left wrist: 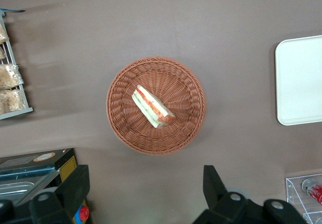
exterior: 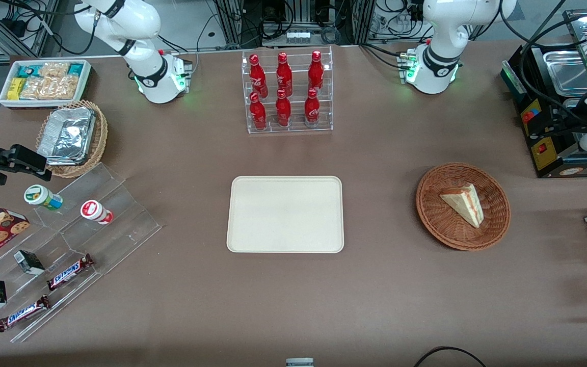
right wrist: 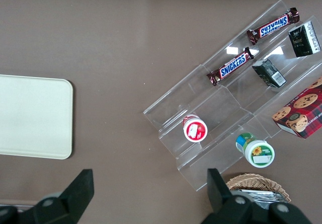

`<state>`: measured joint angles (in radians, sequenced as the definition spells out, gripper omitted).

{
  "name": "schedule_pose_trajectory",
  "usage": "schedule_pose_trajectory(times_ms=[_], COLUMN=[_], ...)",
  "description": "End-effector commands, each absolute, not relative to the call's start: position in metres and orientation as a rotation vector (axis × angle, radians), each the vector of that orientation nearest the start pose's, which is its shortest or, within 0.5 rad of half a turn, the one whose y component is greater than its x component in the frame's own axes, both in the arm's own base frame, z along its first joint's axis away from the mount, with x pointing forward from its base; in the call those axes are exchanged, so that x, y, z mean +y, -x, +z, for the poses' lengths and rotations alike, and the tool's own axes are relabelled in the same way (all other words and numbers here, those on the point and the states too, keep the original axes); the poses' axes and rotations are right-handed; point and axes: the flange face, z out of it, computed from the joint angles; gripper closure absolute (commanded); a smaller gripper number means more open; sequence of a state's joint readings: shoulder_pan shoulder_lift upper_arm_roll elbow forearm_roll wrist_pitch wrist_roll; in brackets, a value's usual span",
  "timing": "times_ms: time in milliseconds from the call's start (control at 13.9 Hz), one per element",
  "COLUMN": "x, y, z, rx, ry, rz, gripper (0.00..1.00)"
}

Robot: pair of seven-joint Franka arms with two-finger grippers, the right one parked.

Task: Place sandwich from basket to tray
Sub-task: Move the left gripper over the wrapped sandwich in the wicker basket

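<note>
Fingers [left wrist: 75,183] spread wide and empty, our gripper [left wrist: 146,186] is hovering high above the basket [left wrist: 121,128], where the sandwich [left wrist: 152,106] is lying diagonally; the tray [left wrist: 302,83] is waiting nearby.

The sandwich [exterior: 463,204] [left wrist: 152,106], a pale triangular wedge with red-orange and green filling along its cut edge, is laid on its side inside the basket [exterior: 497,224] [left wrist: 121,123]; the basket, round, shallow and of reddish-brown wicker, is set toward the working arm's end; the tray [exterior: 285,214] [left wrist: 302,83], cream-beige with rounded corners, is laid flat well apart from it; the gripper [left wrist: 146,194] is held open above the basket.
</note>
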<state>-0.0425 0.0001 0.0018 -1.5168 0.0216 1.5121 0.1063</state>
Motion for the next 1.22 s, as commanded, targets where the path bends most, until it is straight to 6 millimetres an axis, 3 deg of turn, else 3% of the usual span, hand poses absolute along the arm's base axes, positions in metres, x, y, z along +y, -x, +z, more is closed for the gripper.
schedule_pose_trajectory(times_ms=[0,144,432,504,647,791,1007,1151], x=[-0.024,-0.024,-0.012,-0.010,-0.009,-0.009,-0.005,0.006], y=[-0.548,-0.558,-0.574,-0.575,-0.579,-0.578,-0.575,-0.573], z=[0.644,0.628,0.576,0.565,0.541,0.515,0.491,0.462], rx=[0.240,0.239,0.190,0.126,-0.195,-0.314,-0.630,-0.710], ry=[3.130,3.122,3.117,3.119,3.098,3.092,3.036,3.022], rz=[0.022,0.046,0.185,0.199,0.187,0.156,0.116,0.078], gripper=[0.00,0.00,0.00,0.00,0.00,0.00,0.00,0.00])
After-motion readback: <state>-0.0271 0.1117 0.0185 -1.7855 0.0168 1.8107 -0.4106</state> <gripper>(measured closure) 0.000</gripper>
